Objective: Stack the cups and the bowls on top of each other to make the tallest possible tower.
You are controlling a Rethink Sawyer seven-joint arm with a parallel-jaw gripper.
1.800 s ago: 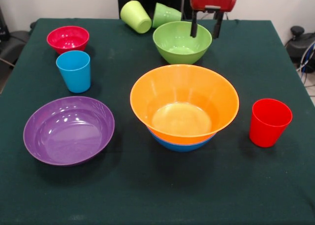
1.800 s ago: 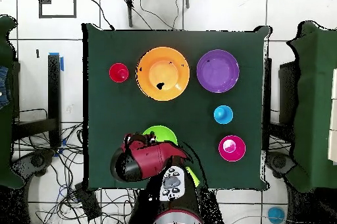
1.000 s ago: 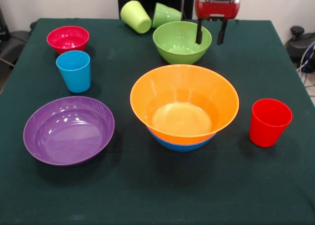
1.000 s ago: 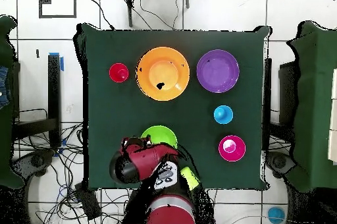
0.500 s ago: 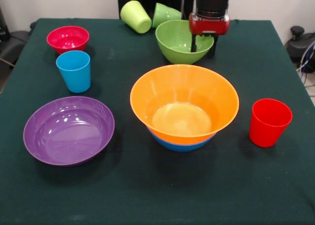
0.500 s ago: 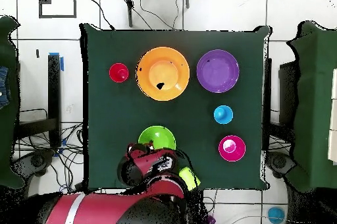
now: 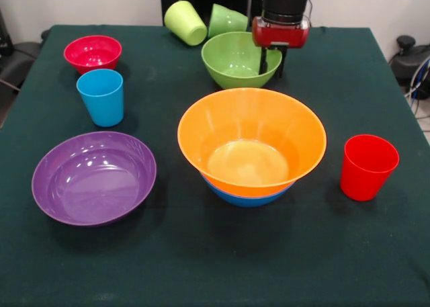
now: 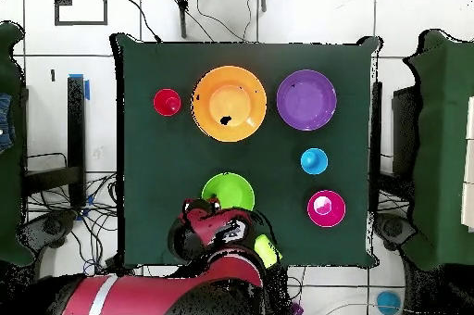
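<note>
Pincer (image 7: pixel 271 64) clamped across green bowl (image 7: pixel 235 60) rim, the bowl still on the table, though contact is partly hidden. Light, stiff, glossy plastic: slippery, so grip the rim.

orange bowl (image 7: pixel 252 142) nested in blue bowl (image 7: pixel 245 198) mid-table, green bowl (image 7: pixel 236 59) upright behind, cups scattered around

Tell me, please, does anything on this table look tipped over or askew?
Yes. Two smooth plastic tumblers, the yellow-green cup and the green cup, lie on their sides at the far table edge. The glossy green bowl sits level, its rim between the gripper fingers.
</note>
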